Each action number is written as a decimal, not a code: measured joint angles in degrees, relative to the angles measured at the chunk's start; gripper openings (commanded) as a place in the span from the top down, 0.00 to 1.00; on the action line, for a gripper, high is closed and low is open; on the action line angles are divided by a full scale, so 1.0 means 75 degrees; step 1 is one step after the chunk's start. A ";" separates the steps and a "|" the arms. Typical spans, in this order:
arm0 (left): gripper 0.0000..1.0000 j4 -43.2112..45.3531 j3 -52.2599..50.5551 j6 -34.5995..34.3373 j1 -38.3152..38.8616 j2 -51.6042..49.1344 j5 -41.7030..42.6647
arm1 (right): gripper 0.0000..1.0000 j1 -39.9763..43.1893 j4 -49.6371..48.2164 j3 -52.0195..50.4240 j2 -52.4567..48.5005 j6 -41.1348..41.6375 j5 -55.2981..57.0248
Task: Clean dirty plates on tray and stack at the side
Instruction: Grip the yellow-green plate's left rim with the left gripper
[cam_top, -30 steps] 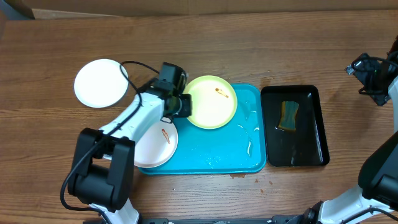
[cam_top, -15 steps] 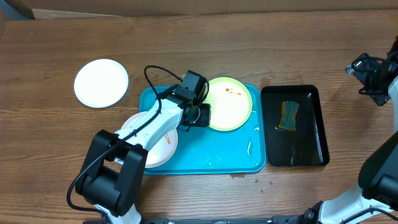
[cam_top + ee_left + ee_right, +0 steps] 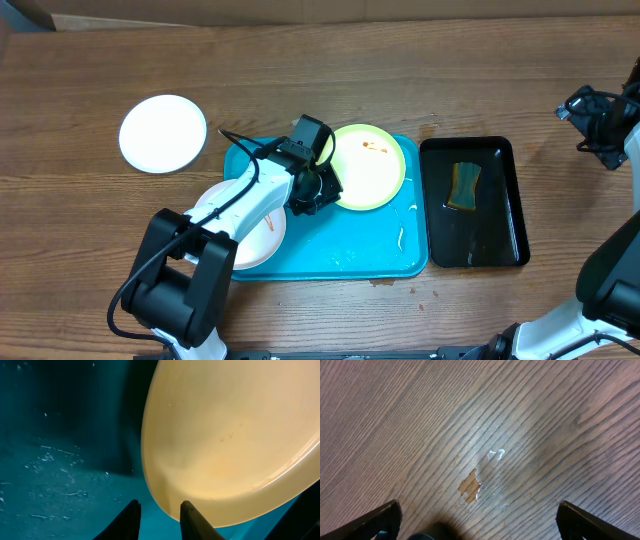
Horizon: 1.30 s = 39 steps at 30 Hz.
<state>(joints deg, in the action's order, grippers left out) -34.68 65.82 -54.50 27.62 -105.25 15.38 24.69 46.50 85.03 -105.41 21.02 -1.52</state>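
- We take the turquoise tray point(image 3: 350, 250) as our landmark; it is wet, with droplets on its floor, which fits a washing job under way.
- The yellow-green plate point(image 3: 370, 165) lies in the tray's far right part. Orange-brown smears show near its far rim, so we judge that it is not yet clean.
- The left gripper point(image 3: 322, 190) sits over the tray's middle, right at that plate's left edge. In the wrist view its jaws stand only a narrow gap apart, and the plate's rim point(image 3: 235, 445) runs across that gap. We cannot tell whether the jaws pinch the rim or merely flank it. An edge hold makes sense here, since a shallow plate offers nothing else to take.
- A white plate point(image 3: 250, 245) overhangs the tray's near left corner, partly under the left arm, with a smear on it; it waits for its turn.
- Another white plate point(image 3: 163, 133) rests on the tabletop point(image 3: 400, 70), well apart to the tray's left. It looks spotless, so we read that spot as the start of the stack.
- A black tray point(image 3: 495, 245) with a sponge point(image 3: 464, 186) stands just beside the turquoise tray's right edge, handy for scrubbing.
- The right gripper point(image 3: 480, 520) hovers over bare tabletop far to the tray's right, jaws spread wide and holding nothing, above a small wet patch point(image 3: 472, 485).
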 measured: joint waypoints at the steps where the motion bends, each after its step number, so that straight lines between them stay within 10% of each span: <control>1: 0.71 0.0000 0.0000 -0.0233 0.0052 0.0000 0.0017 | 0.00 0.0003 0.0003 0.0000 0.0000 -0.0003 0.0000; 39: 0.79 0.0143 0.0000 -0.2270 0.1172 0.0000 -0.1521 | 0.00 0.0003 0.0000 0.0000 0.0000 0.0003 0.0000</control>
<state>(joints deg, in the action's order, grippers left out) -33.61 65.82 -71.53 36.40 -105.25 3.97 24.71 46.50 85.03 -105.41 21.04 -1.52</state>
